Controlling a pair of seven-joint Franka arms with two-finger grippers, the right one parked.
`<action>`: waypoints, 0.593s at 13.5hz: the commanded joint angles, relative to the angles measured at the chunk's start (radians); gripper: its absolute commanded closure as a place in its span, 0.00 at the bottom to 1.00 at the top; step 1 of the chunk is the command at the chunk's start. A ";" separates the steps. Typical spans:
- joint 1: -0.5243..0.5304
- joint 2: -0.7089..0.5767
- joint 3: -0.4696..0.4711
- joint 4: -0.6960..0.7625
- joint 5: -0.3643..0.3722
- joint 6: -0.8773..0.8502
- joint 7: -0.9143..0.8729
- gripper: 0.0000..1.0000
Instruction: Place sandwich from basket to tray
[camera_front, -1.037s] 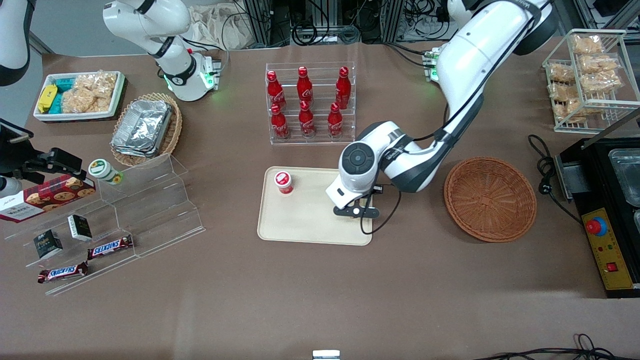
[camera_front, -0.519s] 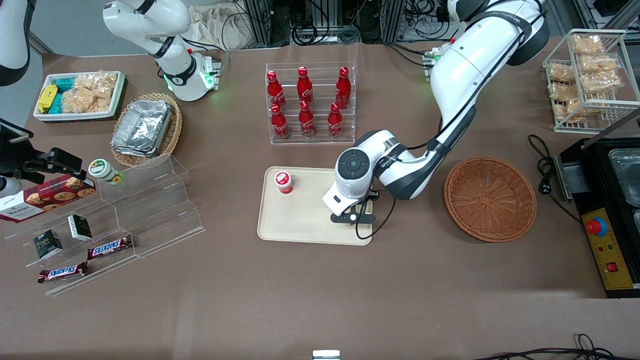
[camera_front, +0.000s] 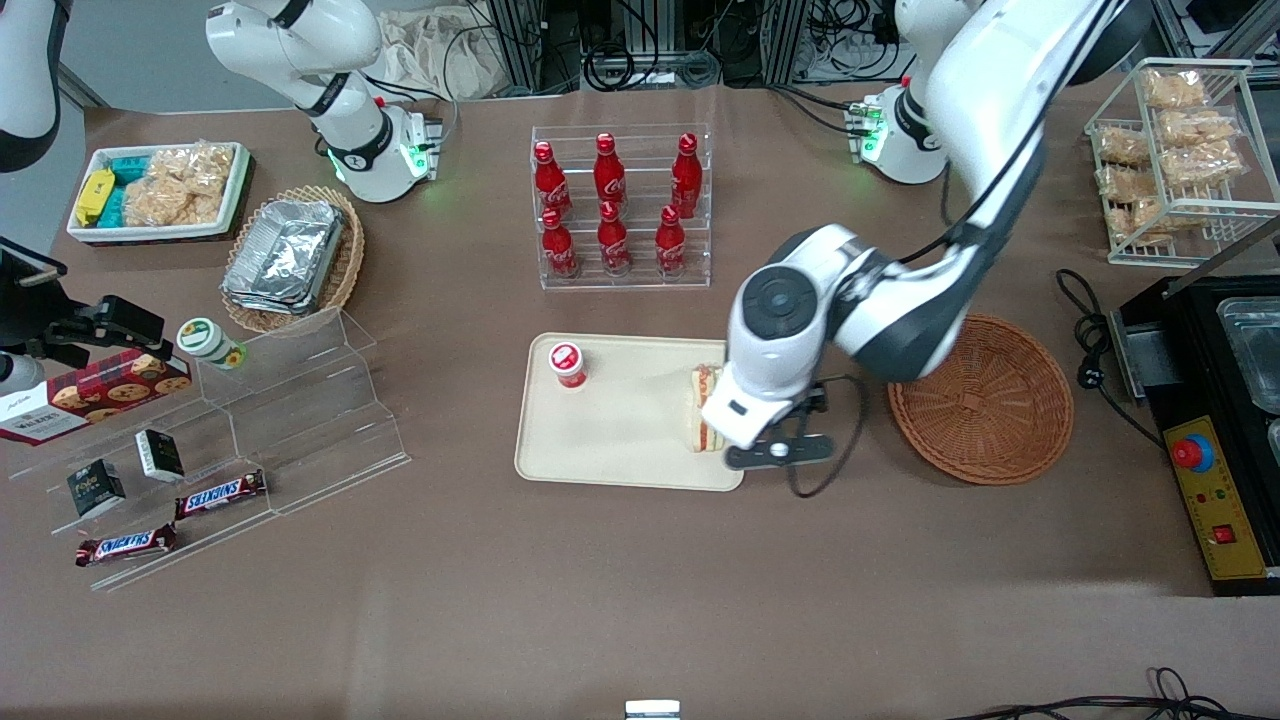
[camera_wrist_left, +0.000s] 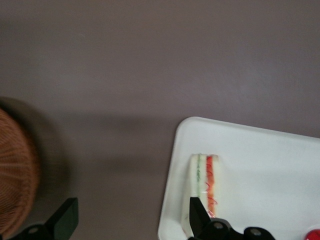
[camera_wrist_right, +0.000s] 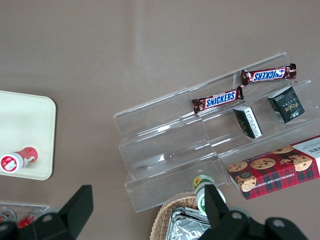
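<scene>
Front view: sandwich (camera_front: 703, 409) lies on the tray (camera_front: 620, 430), at the tray edge nearest the basket (camera_front: 981, 397). Its long axis runs from the far edge of the tray toward the near edge, filling stripe along that line and showing upward. The wrist of the working arm covers part of it, so which end is the wedge tip cannot be told. End effector (camera_front: 779, 450) hangs above the worktop (camera_front: 600, 590) just beside the tray's near corner, between tray and basket, nearer the tray; the sandwich sits just beside it, toward the parked arm's end, and is not held. Basket rests on the worktop well apart from the tray, toward the working arm's end. A red-capped cup (camera_front: 567, 364) stands on the tray near its far corner, well apart from the sandwich. Bottle rack (camera_front: 620, 205) stands farther from the camera than the tray.

Left wrist view: end effector (camera_wrist_left: 131, 220) spread wide, nothing between the fingers. One finger (camera_wrist_left: 65, 218) is over bare worktop (camera_wrist_left: 150, 65) next to the basket (camera_wrist_left: 17, 172); the other finger (camera_wrist_left: 199, 218) overlaps the sandwich (camera_wrist_left: 205, 180) end. Sandwich lies flat on the tray (camera_wrist_left: 260, 170) close along its rim, green and red stripes running lengthwise toward that finger.

Right wrist view: tray (camera_wrist_right: 25, 130) corner with the red-capped cup (camera_wrist_right: 19, 159); sandwich not seen here.
</scene>
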 joint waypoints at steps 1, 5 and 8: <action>0.107 -0.154 -0.004 -0.085 -0.114 -0.045 0.094 0.00; 0.141 -0.386 0.184 -0.209 -0.339 -0.087 0.413 0.00; 0.130 -0.532 0.328 -0.327 -0.415 -0.086 0.681 0.00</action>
